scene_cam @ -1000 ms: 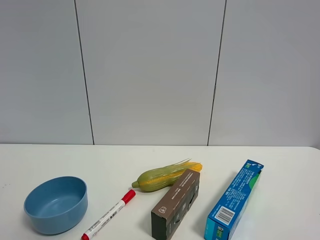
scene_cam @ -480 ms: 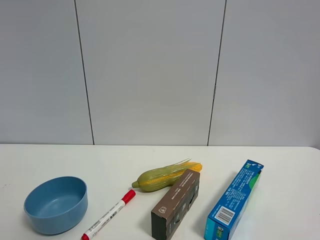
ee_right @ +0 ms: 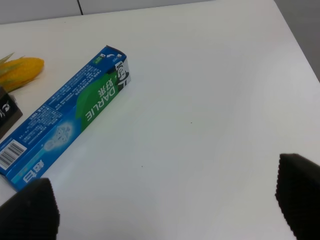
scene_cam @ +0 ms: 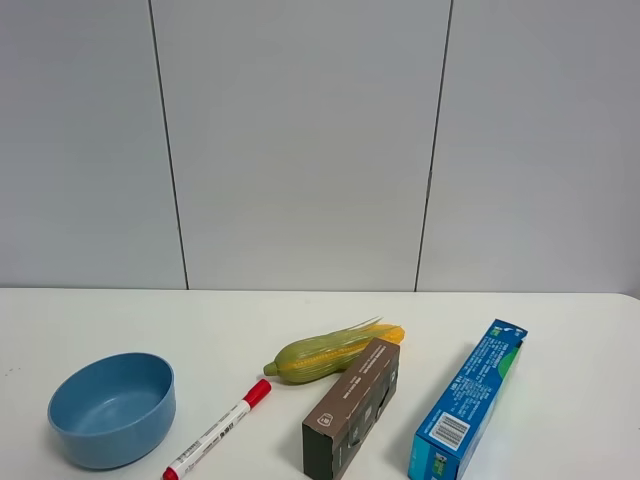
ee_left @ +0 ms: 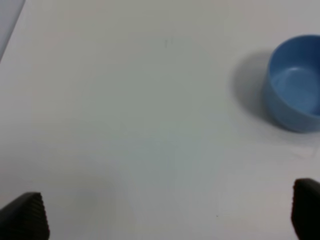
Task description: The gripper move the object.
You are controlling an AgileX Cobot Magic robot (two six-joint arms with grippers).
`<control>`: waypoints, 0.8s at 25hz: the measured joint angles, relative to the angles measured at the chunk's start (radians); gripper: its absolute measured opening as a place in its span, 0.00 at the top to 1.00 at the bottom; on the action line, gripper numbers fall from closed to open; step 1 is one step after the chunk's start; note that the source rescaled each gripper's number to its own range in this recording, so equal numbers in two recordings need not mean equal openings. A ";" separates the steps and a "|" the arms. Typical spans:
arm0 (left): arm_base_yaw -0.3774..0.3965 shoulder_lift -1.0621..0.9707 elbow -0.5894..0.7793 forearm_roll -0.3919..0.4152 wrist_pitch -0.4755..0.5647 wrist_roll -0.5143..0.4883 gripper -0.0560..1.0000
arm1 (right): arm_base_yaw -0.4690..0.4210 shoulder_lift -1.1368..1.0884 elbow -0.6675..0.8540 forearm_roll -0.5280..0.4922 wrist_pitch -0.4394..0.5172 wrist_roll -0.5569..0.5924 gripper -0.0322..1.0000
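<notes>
Change: nothing has moved since the earlier frames; every item on the table lies where it did.
Object: a long blue and green cardboard toothpaste carton (scene_cam: 468, 402) (ee_right: 67, 115), lying flat on the white table (scene_cam: 560, 330), at the right of the exterior view, just right of the dark brown box and apart from it.
Writing: "DARLIE" in white capitals on the green band; a barcode on a white patch at the near end; the fine white print is too small to read.
Right gripper (ee_right: 165, 200): black fingertips spread wide, holding nothing, above bare table beside the carton.
Left gripper (ee_left: 170, 215): ribbed black fingertips spread wide, holding nothing, near a round matte blue bowl (ee_left: 295, 82) (scene_cam: 112, 408).
Other things: a dark brown rectangular box (scene_cam: 352, 407); a glossy green-husked yellow corn cob (scene_cam: 335, 352) just behind it; a white marker with a red cap (scene_cam: 217, 429) between bowl and box.
</notes>
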 joint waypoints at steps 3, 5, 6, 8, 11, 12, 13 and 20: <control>0.000 -0.009 0.001 0.000 0.000 0.003 0.00 | 0.000 0.000 0.000 0.000 0.000 0.000 0.00; 0.000 -0.022 0.018 0.000 -0.012 0.003 0.00 | 0.000 0.000 0.000 0.000 0.000 0.000 0.00; 0.000 -0.030 0.025 0.000 -0.017 0.003 0.00 | 0.000 0.000 0.000 0.000 0.000 0.000 0.00; 0.000 -0.043 0.029 0.000 -0.023 0.003 0.00 | 0.000 0.000 0.000 0.000 0.000 0.000 0.00; 0.000 -0.061 0.032 0.000 -0.027 0.003 0.00 | 0.000 0.000 0.000 0.000 0.000 0.000 0.00; 0.000 -0.066 0.032 0.000 -0.028 0.003 0.00 | 0.000 0.000 0.000 0.000 0.000 0.000 0.00; 0.000 -0.073 0.032 0.000 -0.028 0.004 0.00 | 0.000 0.000 0.000 0.000 0.000 0.000 0.00; 0.000 -0.138 0.032 0.000 -0.028 0.004 0.00 | 0.000 0.000 0.000 0.000 0.000 0.000 0.00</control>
